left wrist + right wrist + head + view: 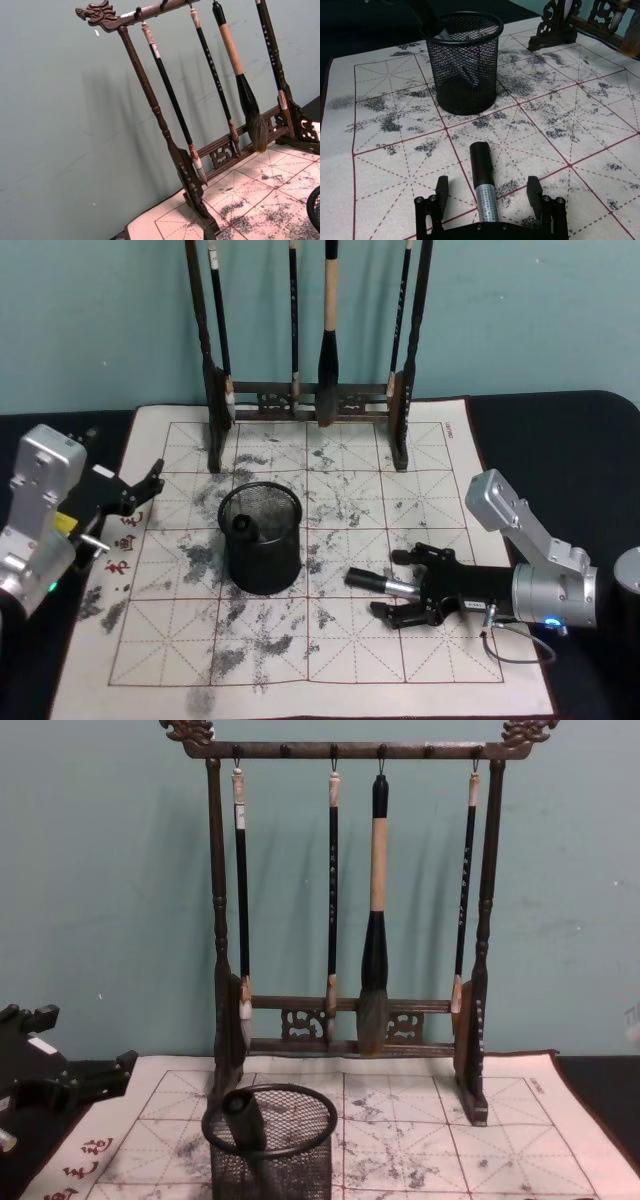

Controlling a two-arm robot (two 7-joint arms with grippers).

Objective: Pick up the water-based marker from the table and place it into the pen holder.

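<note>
The right gripper (398, 586) sat low on the mat in the lower right of the head view. Its jaws were spread wide and gripped nothing, with one finger on each side of the water-based marker (368, 580). The marker lay flat on the table (330, 665), near the pen holder (265, 565) but not touching it. Its black cap pointed at the holder and its silver barrel ran back between the fingers. In the right wrist view it lay pretty much down the gripper's centre line, so the line-up looked fine.

The step in hand looked like the squeeze itself. A good way to do it was probably to close slowly on the silver barrel rather than the cap (round barrels love to roll or squirt out sideways), keeping the fingers down near the felt. After that, a straight lift high enough to clear the thick rim before moving over seemed right. The holder already had a dark pen-like thing (243, 527) leaning at its left side, so the free right half was the safer drop spot.

The left gripper (148, 486) was parked at the left edge of the head view, fingers apart and empty.
</note>
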